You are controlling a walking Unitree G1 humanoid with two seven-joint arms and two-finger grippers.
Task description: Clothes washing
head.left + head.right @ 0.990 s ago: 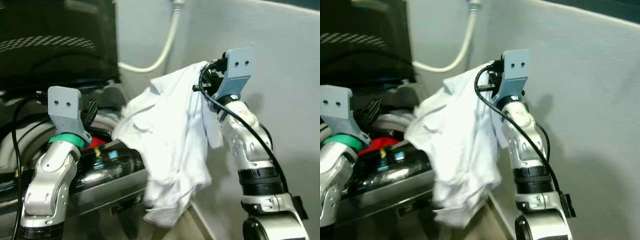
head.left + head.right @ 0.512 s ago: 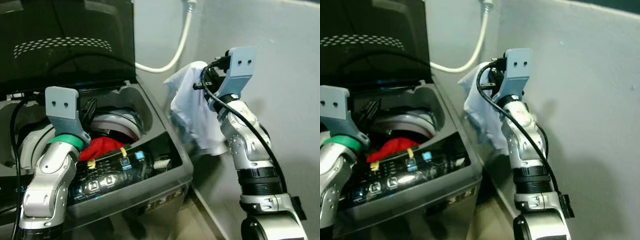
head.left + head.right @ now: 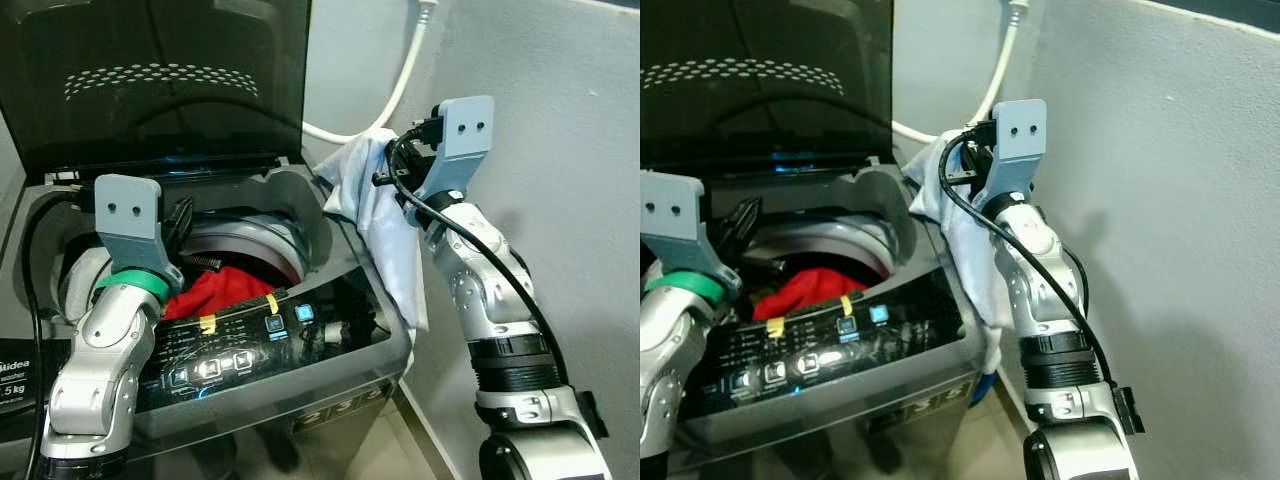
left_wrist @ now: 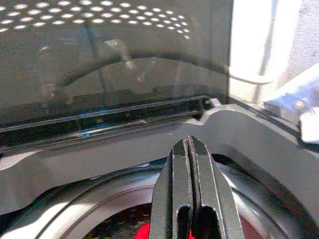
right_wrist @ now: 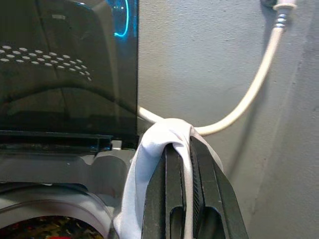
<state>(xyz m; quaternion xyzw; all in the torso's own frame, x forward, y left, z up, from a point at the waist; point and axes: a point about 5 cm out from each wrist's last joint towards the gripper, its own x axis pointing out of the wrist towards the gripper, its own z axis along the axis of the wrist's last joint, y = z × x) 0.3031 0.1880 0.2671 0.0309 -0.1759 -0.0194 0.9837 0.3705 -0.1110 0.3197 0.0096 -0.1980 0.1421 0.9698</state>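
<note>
Over the washer's [image 3: 330,395] right rear corner, the right gripper [image 5: 185,149] pinches a limp, light white cloth [image 3: 385,215] by one fold; left gripper [image 4: 189,154] closed, empty.

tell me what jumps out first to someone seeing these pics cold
The white garment draws the eye: it hangs from the shut right gripper at the right rear corner of the open top-loading washing machine. Next is the red clothing already in the drum, with the left gripper shut above it.
</note>
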